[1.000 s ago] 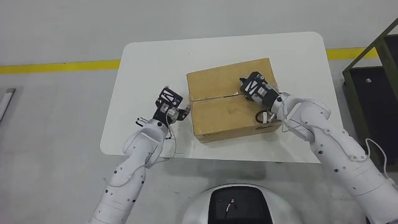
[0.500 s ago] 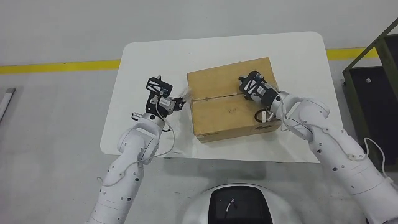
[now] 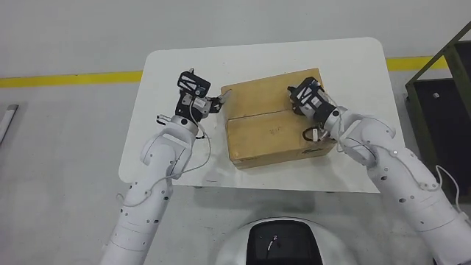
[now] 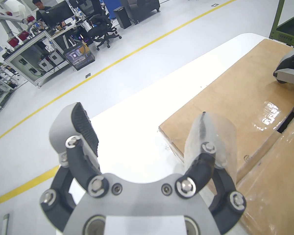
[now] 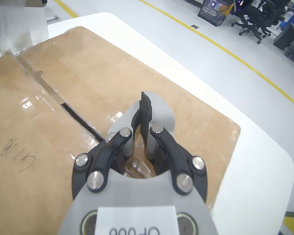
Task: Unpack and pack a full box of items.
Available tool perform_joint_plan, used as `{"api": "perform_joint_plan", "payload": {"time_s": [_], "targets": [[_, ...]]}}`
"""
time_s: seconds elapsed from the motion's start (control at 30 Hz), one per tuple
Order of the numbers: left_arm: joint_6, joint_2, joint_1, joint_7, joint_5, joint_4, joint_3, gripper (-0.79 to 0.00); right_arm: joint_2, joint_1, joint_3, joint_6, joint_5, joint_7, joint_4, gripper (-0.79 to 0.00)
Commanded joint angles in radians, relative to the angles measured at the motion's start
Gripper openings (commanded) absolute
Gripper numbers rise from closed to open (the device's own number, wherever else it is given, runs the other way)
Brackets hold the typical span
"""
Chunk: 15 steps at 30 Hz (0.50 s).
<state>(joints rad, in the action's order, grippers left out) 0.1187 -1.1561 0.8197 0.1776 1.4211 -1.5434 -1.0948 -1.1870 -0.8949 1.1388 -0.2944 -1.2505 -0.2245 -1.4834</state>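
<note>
Box [image 3: 272,118] closed, centre of surface [image 3: 169,81]. Right tool [image 5: 145,99] clenched, pressed on lid, probably as anchor. Left tool [image 4: 140,113] spread wide at box corner, tape [image 5: 19,30] stuck to one finger, apparently peeling.

The right gripper [image 5: 144,103] sat over the cardboard box [image 5: 93,74] on the white table [image 5: 254,152], its fingers pressed together. At the box's left edge, a clear tape strip [image 5: 19,30] stood lifted.
</note>
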Motion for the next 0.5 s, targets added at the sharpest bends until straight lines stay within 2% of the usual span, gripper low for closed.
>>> {"api": "perform_joint_plan", "payload": {"time_s": [0.0,0.13,0.47], "targets": [[-0.002,-0.007,-0.023,0.008,0.005,0.007,0.016,0.000,0.001,0.002,0.028,0.029,0.021,-0.007,-0.010,-0.785],[0.005,-0.020,-0.059,0.008,0.011,0.017,0.047,0.000,0.007,0.004,0.097,0.083,0.035,-0.020,-0.031,-0.785],[0.021,-0.058,-0.132,0.020,0.000,0.025,0.136,0.000,0.032,-0.044,0.258,0.099,0.005,-0.048,-0.066,-0.785]]}}
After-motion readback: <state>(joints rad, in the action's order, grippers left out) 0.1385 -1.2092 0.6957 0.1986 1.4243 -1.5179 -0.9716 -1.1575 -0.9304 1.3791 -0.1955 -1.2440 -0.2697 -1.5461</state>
